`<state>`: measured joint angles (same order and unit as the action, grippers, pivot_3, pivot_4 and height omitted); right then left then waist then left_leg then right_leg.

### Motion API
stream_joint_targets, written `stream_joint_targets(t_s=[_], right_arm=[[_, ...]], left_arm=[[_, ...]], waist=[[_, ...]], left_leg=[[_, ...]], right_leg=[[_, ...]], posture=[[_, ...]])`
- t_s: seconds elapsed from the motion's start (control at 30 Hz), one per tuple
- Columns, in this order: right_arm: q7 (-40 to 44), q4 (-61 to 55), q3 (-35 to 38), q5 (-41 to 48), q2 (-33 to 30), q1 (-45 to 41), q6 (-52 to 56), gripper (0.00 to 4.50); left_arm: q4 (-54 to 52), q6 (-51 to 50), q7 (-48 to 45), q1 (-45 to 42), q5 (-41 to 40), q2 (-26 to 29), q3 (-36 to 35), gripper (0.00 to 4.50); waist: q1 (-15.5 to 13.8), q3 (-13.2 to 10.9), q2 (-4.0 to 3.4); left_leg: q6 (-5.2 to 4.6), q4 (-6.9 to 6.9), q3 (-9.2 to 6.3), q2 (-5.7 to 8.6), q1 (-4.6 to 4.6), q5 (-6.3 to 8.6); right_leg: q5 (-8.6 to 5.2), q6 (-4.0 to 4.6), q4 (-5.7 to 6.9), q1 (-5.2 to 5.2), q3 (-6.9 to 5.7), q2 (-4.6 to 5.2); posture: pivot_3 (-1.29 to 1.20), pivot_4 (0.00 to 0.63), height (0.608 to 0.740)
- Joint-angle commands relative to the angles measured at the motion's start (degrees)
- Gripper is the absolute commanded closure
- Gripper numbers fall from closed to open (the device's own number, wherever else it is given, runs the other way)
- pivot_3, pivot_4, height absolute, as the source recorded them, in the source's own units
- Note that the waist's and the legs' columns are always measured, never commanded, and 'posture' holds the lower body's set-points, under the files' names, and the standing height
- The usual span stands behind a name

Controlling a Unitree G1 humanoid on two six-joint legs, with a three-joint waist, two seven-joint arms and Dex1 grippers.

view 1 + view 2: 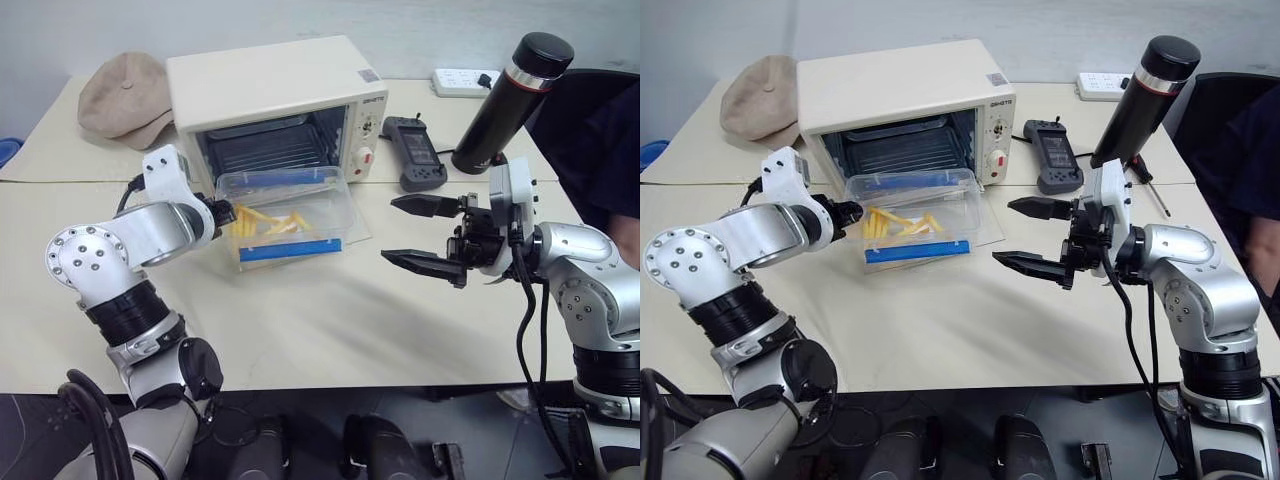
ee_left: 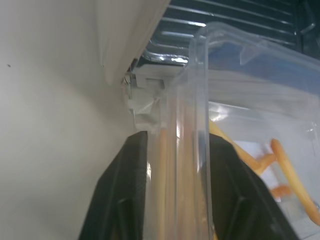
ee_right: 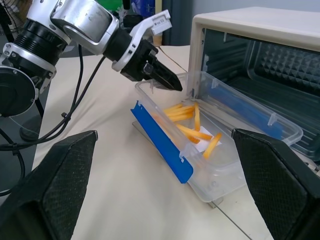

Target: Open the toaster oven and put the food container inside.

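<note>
1. You see the clear rectangular plastic food container [image 1: 288,215] with blue clip strips lying on the lowered glass door of the cream-white boxy toaster oven [image 1: 275,100], long axis left-right.
2. Left gripper [image 3: 167,82]: fingers straddle the container's left wall; whether they pinch it, you cannot tell.
3. Right gripper [image 1: 420,232]: spread wide, empty, over bare beige table [image 1: 330,320] right of the container.
4. Oven panel lettering unreadable.

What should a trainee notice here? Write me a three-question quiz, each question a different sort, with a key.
1. True or false: the toaster oven door is shut.
2. Fill in: the right gripper has its jaws ___.
3. What is at the end of the food container? A) the left gripper B) the right gripper C) a person's hand

Key: 1 false, the door is down; 2 open; 3 A.
</note>
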<state>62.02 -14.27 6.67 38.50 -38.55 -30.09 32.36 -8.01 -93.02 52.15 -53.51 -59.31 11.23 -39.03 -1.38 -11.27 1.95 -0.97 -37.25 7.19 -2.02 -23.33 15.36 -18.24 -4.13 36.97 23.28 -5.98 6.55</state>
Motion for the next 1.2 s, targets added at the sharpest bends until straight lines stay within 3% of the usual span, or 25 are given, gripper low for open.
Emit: stream_joint_targets(t_s=[0.03,0.1,0.23,0.4,0.53,0.67,0.77,0.83,0.87,1.1,1.2], right_arm=[[-1.0,-1.3,0.4,0.3,-0.1,-0.8,-0.8,0.0],[-1.2,-1.6,0.6,0.6,-0.3,-0.8,-0.4,0.0],[-1.1,-1.6,0.9,0.8,-1.2,-0.6,0.2,0.0],[-1.1,-0.8,-0.3,0.6,-1.0,-1.0,1.3,0.0],[-0.6,0.6,-3.0,0.5,0.4,-2.1,2.2,1.2],[0.3,0.2,-7.1,-0.1,2.4,-2.2,2.2,2.46],[0.4,0.6,-10.0,-1.1,4.6,-1.7,1.5,3.53],[-0.1,1.4,-11.8,-2.4,6.0,-1.7,0.9,4.19],[-0.3,2.0,-13.2,-3.9,6.8,-1.8,0.1,4.47],[-6.1,10.1,-20.6,-17.1,11.1,-4.3,-6.0,4.47],[-9.4,16.6,-22.3,-22.5,14.4,-7.2,-10.2,4.47]], left_arm=[[-1.9,0.5,-2.8,-2.2,1.8,-0.2,-3.7,1.57],[-2.9,0.5,-4.9,-1.7,0.7,0.7,-4.6,0.98],[-5.7,0.5,-9.8,0.0,-2.4,3.1,-5.2,0.98],[-8.9,3.4,-31.0,4.0,-12.0,13.2,-6.0,0.98],[-6.4,8.3,-54.0,8.9,-17.9,23.6,-5.6,1.82],[-16.5,17.5,-80.5,25.5,-8.5,37.5,9.0,3.0],[-20.6,27.7,-91.7,34.7,0.5,43.8,18.2,3.95],[-20.9,32.9,-94.8,37.4,5.3,45.3,22.7,4.5],[-20.3,34.7,-95.1,37.3,7.3,45.1,24.8,4.5],[-15.5,43.2,-91.5,33.7,21.5,41.1,36.7,4.5],[-12.9,45.2,-88.7,33.1,23.8,36.5,36.9,4.5]], waist=[[0.0,0.0,0.0],[0.1,0.0,0.0],[0.1,0.0,0.0],[0.4,0.0,0.0],[1.0,0.0,-0.01],[1.7,0.0,-0.01],[1.8,0.0,-0.03],[1.5,0.0,-0.05],[1.4,0.0,-0.05],[1.6,0.0,-0.05],[2.0,0.0,-0.05]], left_leg=[[0.0,0.01,0.02,0.01,0.01,0.0],[0.01,0.03,0.02,0.01,0.01,0.0],[0.03,0.04,0.02,0.0,0.01,-0.02],[0.06,0.05,0.03,-0.02,0.01,-0.01],[0.13,0.07,0.08,-0.07,0.02,-0.02],[0.13,0.15,0.13,-0.04,0.06,-0.02],[0.17,0.21,0.23,-0.07,0.02,0.01],[0.24,0.21,0.22,-0.09,0.02,0.05],[0.27,0.22,0.19,-0.08,0.02,0.07],[0.06,0.2,0.15,-0.09,0.0,0.02],[0.02,0.21,0.21,-0.1,0.01,0.0]], right_leg=[[0.0,0.0,0.0,0.0,0.01,0.0],[0.0,0.0,0.0,0.01,0.01,-0.01],[0.0,0.0,0.0,0.01,0.01,-0.02],[0.0,0.0,0.01,0.03,0.02,-0.03],[-0.02,0.04,0.02,0.07,0.02,-0.08],[-0.03,0.05,-0.01,0.08,0.05,-0.08],[-0.04,0.07,-0.05,0.2,0.13,-0.08],[-0.06,0.11,-0.05,0.19,0.13,-0.05],[-0.06,0.11,-0.06,0.19,0.12,-0.03],[-0.05,0.14,-0.05,0.17,0.1,0.04],[-0.05,0.13,-0.01,0.2,0.11,0.02]], posture=[[0.0,0.15,0.74],[0.0,0.15,0.74],[0.0,0.15,0.74],[0.0,0.15,0.74],[0.0,0.15,0.74],[0.0,0.15,0.74],[0.0,0.15,0.74],[0.0,0.15,0.74],[0.0,0.15,0.74],[0.0,0.15,0.74],[0.0,0.15,0.74]])
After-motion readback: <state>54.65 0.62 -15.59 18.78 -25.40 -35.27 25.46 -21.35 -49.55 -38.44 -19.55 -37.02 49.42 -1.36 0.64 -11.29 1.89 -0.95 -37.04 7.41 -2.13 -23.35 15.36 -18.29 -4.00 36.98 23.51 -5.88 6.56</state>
